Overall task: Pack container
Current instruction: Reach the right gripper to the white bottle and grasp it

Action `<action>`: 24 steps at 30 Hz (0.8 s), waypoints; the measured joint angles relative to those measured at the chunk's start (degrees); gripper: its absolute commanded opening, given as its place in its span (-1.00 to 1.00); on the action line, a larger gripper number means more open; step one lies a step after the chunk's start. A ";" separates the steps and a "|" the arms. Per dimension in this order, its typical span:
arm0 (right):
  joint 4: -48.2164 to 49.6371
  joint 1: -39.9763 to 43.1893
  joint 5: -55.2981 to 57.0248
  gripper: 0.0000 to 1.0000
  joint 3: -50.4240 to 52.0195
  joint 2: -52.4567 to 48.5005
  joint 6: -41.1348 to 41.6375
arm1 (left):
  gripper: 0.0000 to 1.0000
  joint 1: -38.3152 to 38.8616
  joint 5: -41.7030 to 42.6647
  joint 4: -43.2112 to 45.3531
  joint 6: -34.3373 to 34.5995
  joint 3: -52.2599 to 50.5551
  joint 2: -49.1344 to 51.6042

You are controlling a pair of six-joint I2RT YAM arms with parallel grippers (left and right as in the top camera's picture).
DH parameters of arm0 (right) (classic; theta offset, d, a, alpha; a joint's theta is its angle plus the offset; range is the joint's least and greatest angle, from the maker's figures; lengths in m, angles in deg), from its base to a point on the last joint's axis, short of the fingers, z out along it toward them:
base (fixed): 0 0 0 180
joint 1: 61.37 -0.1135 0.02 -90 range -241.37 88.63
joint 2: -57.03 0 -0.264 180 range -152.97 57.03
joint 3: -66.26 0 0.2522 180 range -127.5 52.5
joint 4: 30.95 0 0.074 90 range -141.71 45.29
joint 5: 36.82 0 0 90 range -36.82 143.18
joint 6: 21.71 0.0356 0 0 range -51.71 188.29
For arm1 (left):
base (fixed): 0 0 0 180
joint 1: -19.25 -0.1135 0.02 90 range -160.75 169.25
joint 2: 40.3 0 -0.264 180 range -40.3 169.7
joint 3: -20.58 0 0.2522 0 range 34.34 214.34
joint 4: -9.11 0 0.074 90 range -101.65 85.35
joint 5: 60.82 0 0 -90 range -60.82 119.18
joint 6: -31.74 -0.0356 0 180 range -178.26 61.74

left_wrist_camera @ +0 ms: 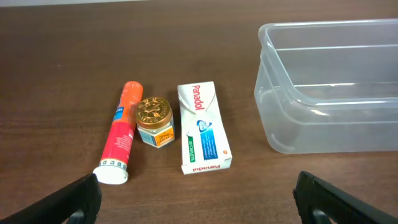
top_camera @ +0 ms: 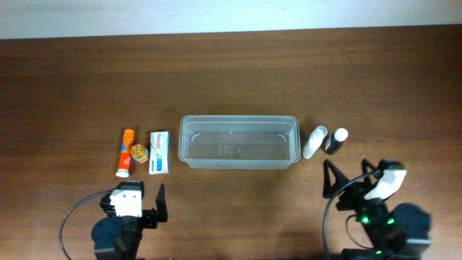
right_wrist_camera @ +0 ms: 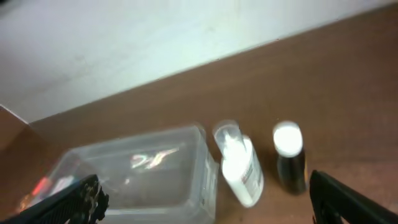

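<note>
Both end effectors, left and right, gape before container.

At the centre of the tabletop, the container, long side running left to right. To its left, side by side: tube, jar, box. Just off its right end, a first bottle, then a second bottle.

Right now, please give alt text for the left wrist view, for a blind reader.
An empty clear container sits at right on a wooden table; left of it are a Panadol box, a gold-lidded jar and an orange tube.
</note>
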 measured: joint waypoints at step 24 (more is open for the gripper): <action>-33.83 -7.17 9.51 0.68 -51.30 -67.04 -1.68 | 0.99 0.00 0.02 0.02 0.00 -0.04 -0.11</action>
